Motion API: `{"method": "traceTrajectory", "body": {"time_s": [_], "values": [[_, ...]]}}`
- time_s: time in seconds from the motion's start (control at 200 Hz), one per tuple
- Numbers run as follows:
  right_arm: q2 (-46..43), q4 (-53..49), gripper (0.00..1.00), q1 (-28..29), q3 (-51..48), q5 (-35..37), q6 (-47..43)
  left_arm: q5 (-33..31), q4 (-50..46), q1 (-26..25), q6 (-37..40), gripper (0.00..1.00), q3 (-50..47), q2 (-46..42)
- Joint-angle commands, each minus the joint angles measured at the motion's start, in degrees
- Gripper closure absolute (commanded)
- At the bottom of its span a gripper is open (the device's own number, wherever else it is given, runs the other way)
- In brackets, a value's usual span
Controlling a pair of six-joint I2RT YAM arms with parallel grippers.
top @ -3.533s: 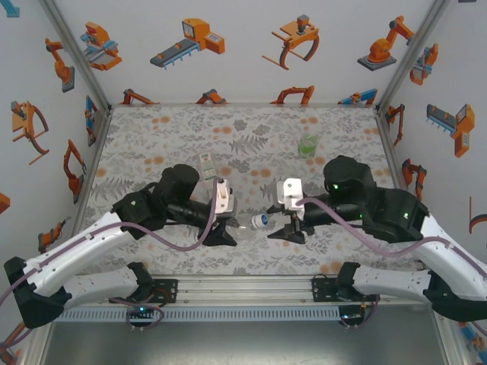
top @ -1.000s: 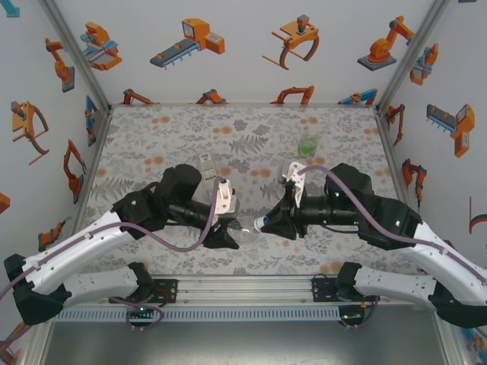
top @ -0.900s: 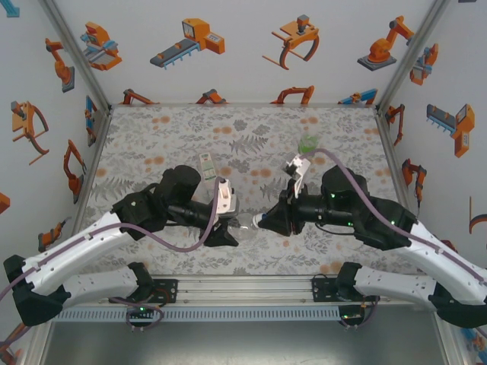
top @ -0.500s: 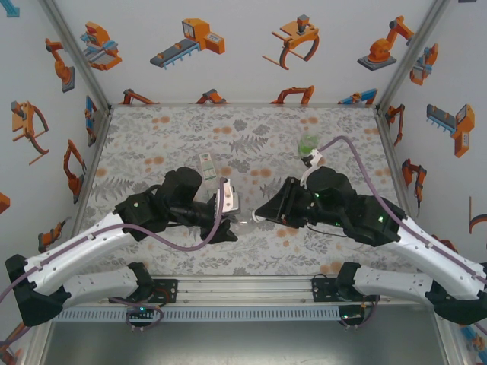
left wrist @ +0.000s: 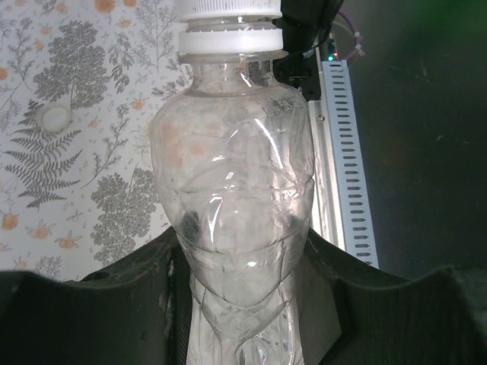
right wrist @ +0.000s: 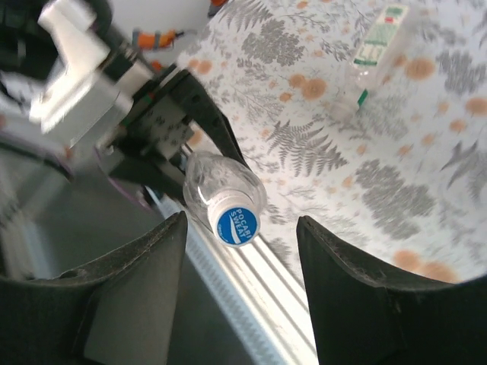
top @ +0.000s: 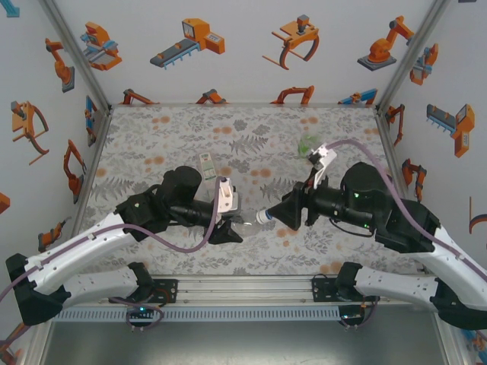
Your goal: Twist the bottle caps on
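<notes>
The right hand (right wrist: pixel 240 236) stands wide. Its two dark fingers (right wrist: pixel 144 266) flank a round white plastic cap with a blue printed top (right wrist: pixel 234 223) and are clear of it on both sides. The cap faces this hand squarely, so the hand looks straight along the long axis of the plain, unlabelled clear plastic bottle (left wrist: pixel 232 190) that carries it.

That bottle lies level above the patterned tabletop (top: pixel 251 129), between the two arms. Its neck points at the right hand and its body runs away toward the left hand (top: pixel 232 226), which is clamped around its lower half. The cap is seated on the neck just above the white collar ring. How tightly it is threaded cannot be told.

The right hand is the nearer one to the cap. Any further turn would likely mean closing on the cap's rim and rolling about that same horizontal axis while the left hand resists. The fit looks well centred, so little sideways correction seems needed.

There are three bottles:
- the plain one, which is held;
- a clear bottle with a white-and-green label (right wrist: pixel 378 38), lying on its side on the tabletop beyond the left arm;
- a clear bottle with a green label (top: pixel 307 143), standing near the far right, just behind the right wrist.

Two caps can be counted: the blue-topped one on the held bottle, and a small pale round cap (left wrist: pixel 55 118) lying loose on the tabletop.
</notes>
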Motion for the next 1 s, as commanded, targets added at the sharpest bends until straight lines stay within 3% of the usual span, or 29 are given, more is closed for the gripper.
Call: {"method": "traceTrajectory", "body": {"time_s": [0.0,0.22,0.991], "values": [[0.2,-0.4,0.43,0.2,1.3,-11.1,-23.4,3.7,1.8,-0.3,-1.1,1.00,0.9,-0.3],[3.7,-4.8,0.42,0.2,4.4,-19.4,-34.9,5.4,2.2,-0.5,-1.6,1.00,1.2,-0.2],[3.1,-1.3,0.46,0.3,1.5,-22.5,-34.5,7.4,2.0,-0.9,-1.3,1.00,2.7,0.0]]}}
